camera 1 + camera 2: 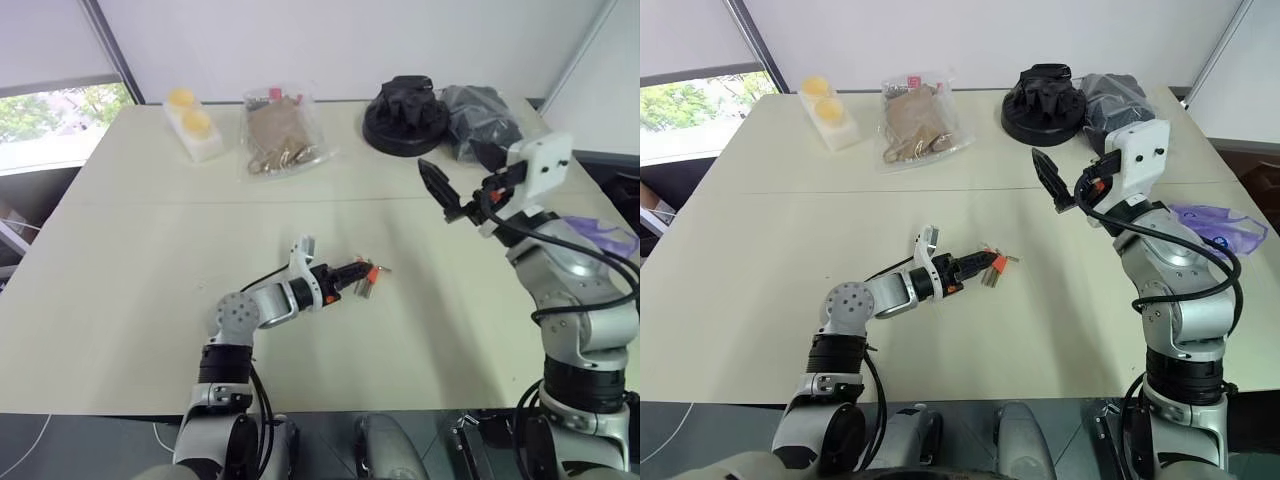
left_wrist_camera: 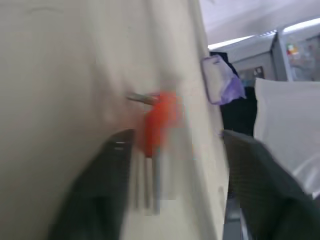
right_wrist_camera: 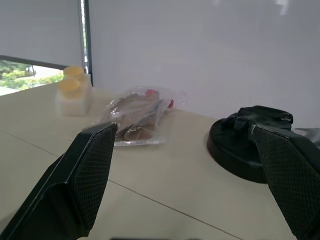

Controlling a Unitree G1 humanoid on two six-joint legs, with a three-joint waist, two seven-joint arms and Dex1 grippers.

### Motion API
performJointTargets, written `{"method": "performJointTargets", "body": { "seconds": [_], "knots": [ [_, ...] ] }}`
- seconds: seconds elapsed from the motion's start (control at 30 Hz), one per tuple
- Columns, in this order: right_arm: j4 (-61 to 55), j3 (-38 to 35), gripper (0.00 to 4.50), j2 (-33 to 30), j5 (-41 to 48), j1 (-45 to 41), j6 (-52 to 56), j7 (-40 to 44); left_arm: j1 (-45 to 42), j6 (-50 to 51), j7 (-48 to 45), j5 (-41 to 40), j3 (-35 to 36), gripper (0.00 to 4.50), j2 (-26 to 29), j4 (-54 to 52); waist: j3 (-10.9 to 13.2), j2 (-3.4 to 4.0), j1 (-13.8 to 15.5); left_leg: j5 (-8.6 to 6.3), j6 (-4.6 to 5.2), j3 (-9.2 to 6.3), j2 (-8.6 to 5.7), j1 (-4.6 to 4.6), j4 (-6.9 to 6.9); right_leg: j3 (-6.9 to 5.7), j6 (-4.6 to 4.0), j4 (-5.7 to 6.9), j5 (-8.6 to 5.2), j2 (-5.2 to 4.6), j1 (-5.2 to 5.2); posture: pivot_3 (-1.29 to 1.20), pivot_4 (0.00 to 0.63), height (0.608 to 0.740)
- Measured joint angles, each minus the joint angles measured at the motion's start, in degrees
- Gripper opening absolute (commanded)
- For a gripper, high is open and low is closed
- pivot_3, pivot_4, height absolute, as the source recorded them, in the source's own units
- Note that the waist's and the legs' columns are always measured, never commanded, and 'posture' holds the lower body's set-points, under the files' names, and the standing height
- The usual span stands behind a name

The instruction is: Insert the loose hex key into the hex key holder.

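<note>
Left end effector [image 1: 352, 276], fingers spread, frames the hex key holder [image 1: 366, 281] lying flat, keys pointing back toward it.

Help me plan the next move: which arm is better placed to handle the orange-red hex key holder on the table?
Left, probably. The left gripper sits low at the hex key holder, fingers spread either side of it. The right gripper hangs open above the table, well away from it.

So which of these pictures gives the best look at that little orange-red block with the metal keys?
The left wrist view: the hex key holder appears largest there, lying on the table between the left pincer's fingers, though blurred. Both head views show it as a small orange speck at that pincer's tip. The right wrist view looks elsewhere.
</note>
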Motion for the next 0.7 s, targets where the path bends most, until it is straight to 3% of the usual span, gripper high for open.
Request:
{"method": "performJointTargets", "body": {
  "seconds": [0.03,0.2,0.4,0.5,0.7],
  "knots": [
    [0.0,0.2,4.50,0.1,0.0,0.0,-0.1,0.0,0.0,0.3,-0.4,0.0,-0.6,4.46,0.6,-0.9,0.0,0.00,-0.1,0.00,0.00,0.00,0.00,0.02,0.00,0.00,0.00,0.00,0.00,0.01,0.01,0.00,0.150,0.740],
    [0.3,1.0,4.50,0.6,-0.2,-0.1,-0.6,0.3,0.2,-0.7,-4.2,2.5,-5.9,4.46,7.2,-4.4,0.0,0.02,-0.6,0.00,-0.01,0.03,0.09,0.08,-0.04,0.02,0.00,0.03,0.00,0.10,0.01,0.00,0.150,0.740],
    [1.4,1.8,4.50,0.2,-0.4,-0.2,-2.0,1.9,0.0,-11.3,-12.7,12.5,-12.8,4.46,18.8,-6.9,0.0,0.03,-0.2,0.01,-0.02,0.03,0.06,0.07,-0.05,0.04,-0.01,0.01,0.00,0.06,0.01,0.00,0.150,0.740],
    [2.7,2.6,4.50,-1.9,-0.9,-0.2,-2.5,4.6,-1.0,-14.9,-15.4,15.5,-12.8,4.46,21.9,-6.2,0.0,0.03,0.1,0.01,-0.02,0.01,0.02,-0.01,-0.04,0.03,-0.01,-0.05,0.00,0.01,-0.01,0.00,0.150,0.740],
    [4.2,6.0,4.50,-13.0,-1.1,1.6,-2.8,18.5,-7.0,-26.7,-25.0,21.2,-13.6,4.46,26.1,-6.0,0.0,-0.05,0.2,0.00,-0.01,-0.01,-0.03,-0.07,-0.03,-0.03,-0.01,-0.12,0.00,-0.05,-0.01,0.00,0.150,0.740]
  ]
}}
